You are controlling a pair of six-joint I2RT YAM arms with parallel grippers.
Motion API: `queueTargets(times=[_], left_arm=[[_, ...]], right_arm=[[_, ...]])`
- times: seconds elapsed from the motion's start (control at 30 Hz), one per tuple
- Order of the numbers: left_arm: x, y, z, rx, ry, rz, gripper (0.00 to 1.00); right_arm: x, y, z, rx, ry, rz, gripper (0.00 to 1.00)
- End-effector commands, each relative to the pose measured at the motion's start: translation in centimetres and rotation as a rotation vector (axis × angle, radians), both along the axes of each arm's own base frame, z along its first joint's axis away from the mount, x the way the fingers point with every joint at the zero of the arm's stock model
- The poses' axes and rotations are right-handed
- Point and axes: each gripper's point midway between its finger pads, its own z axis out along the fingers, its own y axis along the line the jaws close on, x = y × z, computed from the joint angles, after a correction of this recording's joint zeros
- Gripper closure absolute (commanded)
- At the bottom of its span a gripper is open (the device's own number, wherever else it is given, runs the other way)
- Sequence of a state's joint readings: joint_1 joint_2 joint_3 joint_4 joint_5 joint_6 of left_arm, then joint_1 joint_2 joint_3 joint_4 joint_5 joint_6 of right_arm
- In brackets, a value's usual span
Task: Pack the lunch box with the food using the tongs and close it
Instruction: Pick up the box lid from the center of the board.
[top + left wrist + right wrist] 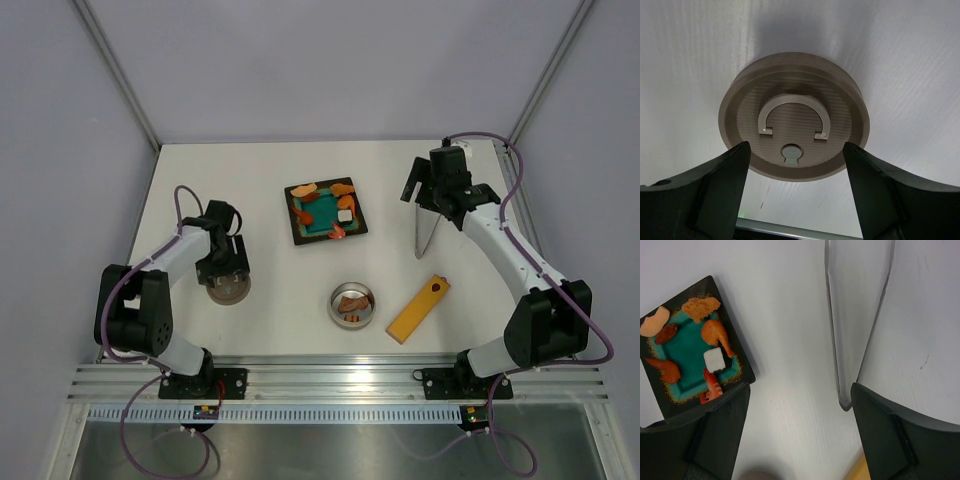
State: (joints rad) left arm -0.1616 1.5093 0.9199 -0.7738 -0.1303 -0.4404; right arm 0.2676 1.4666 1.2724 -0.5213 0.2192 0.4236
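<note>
**Grey-brown lid (794, 120) under one gripper, silver tongs (844, 399) before the other**

My left wrist camera is showing what the overhead view is mostly hiding: the lid is lying flat with its curved handle mark facing up. My left gripper (796, 152) is hanging over the lid, jaws standing apart to either side and gripping nothing. Whether they are touching it I cannot tell.

My right wrist camera is showing the tongs lying on the table (790, 315), their narrow end just beside one of my fingers. My right gripper (799, 390) is hovering with its jaws spread wide, holding nothing. Left of it, the black plate (687, 352) is carrying food (715, 360): orange, red and brown pieces and a white cube.

Only the overhead view is showing the whole lunch box (334, 308), uncovered with brown pieces inside. It is sitting between my arms and well apart from both grippers, a yellow-orange bar (418, 309) lying near it. The table is looking white and matt, and pale walls (320, 60) are enclosing it.
</note>
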Motion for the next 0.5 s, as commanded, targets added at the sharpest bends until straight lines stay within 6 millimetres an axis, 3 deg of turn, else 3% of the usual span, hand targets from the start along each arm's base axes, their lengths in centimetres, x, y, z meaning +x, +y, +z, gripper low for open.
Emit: queueTargets(times=[0.0, 0.17, 0.47], left_arm=[[1.2, -0.9, 0.1, -0.056, -0.016, -0.026, 0.21], [0.8, -0.1, -0.5, -0.051, 0.003, 0.009, 0.24], [1.0, -0.4, -1.2, -0.105, 0.031, 0.016, 0.28]], right_arm=[[-0.7, 0.3, 0.5, 0.03, -0.008, 0.01, 0.1], [-0.9, 0.5, 0.6, 0.042, -0.015, 0.017, 0.1], [-1.1, 0.4, 1.0, 0.042, -0.027, 0.019, 0.1]])
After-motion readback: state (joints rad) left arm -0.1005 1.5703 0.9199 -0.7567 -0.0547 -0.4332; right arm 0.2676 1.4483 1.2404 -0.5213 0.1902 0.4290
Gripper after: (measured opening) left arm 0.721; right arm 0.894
